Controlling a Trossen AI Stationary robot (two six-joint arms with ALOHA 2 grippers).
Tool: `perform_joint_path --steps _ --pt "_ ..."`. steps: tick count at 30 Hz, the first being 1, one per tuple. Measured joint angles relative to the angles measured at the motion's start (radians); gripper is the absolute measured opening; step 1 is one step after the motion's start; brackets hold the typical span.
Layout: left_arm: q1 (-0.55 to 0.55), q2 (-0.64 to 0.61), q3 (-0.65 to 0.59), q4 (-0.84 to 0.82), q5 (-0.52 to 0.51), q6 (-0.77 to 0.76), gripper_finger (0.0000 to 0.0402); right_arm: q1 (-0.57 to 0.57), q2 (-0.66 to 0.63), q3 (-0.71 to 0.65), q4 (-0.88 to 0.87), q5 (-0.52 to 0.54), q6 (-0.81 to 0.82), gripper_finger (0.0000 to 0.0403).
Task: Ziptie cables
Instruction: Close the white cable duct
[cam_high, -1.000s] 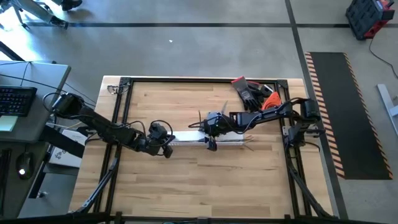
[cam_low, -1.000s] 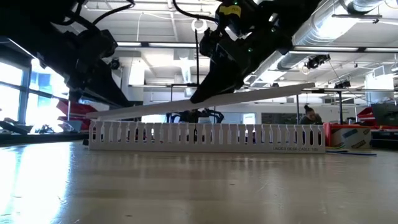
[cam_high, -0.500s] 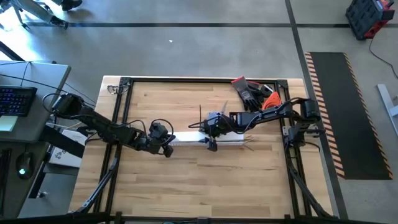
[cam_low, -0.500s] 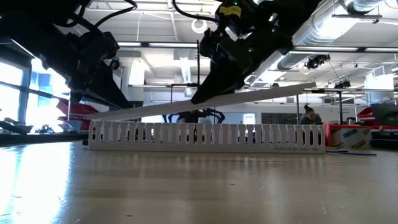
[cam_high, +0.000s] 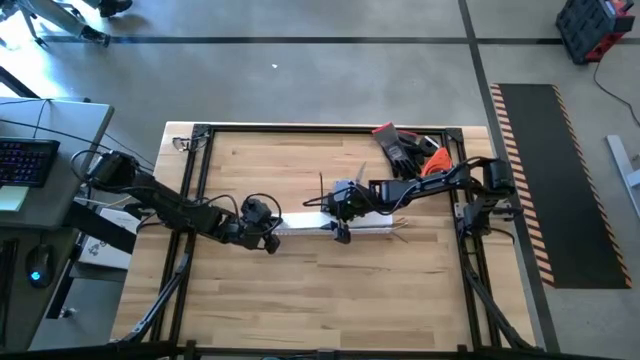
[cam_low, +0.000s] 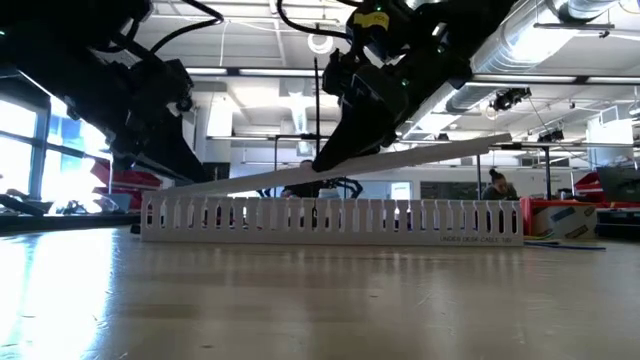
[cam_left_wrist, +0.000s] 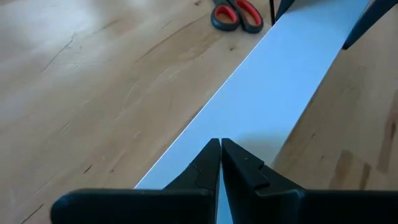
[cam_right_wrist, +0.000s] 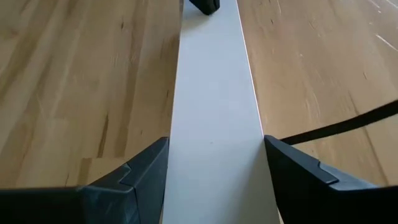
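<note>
The right arm held the flat white plastic strip (cam_low: 330, 170) above the white comb-slotted duct (cam_low: 330, 218) on the wooden bench (cam_high: 320, 290). The left gripper (cam_left_wrist: 220, 163) pressed on its lower end, jaws nearly together; the right gripper (cam_right_wrist: 214, 168) clamped its edges midway, jaws spread. Thin black cables (cam_right_wrist: 339, 129) lay beside the right gripper, the nearer arm, partly hidden.

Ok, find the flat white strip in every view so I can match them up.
High view: flat white strip mid-table, between both grippers.
Low view: slanting above the slotted white duct, its higher end to the picture's right.
Left wrist view: fills the centre.
Right wrist view: runs up the middle.
Shared landmark: the wooden table.
</note>
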Motion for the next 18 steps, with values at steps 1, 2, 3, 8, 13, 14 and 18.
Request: perform_joint_path --steps 1,2,3,8,13,14,18 --pt "0.000 0.006 0.001 0.002 -0.001 -0.003 0.0000 0.000 0.000 0.000 -0.001 0.000 -0.003 0.0214" --pt "0.000 0.011 0.001 0.003 -0.004 -0.004 0.0000 0.000 0.000 0.000 -0.001 0.000 -0.005 0.0214" --pt "-0.001 0.012 0.001 0.003 -0.004 -0.004 0.0000 0.000 0.000 0.000 -0.001 0.000 -0.007 0.0214" --pt "0.000 -0.021 0.002 -0.009 0.011 0.005 0.0000 0.000 0.000 0.000 0.017 -0.001 -0.011 0.0214" --pt "0.000 -0.060 0.015 0.001 0.049 0.041 0.0000 0.004 0.000 0.000 0.021 -0.004 -0.012 0.0214" --pt "0.000 -0.059 0.015 -0.003 0.055 0.041 0.0000 0.005 0.000 0.000 0.022 -0.004 -0.013 0.0214" --pt "0.000 -0.053 0.015 -0.009 0.057 0.031 0.0000 0.010 0.000 0.000 0.013 0.001 -0.014 0.0214"
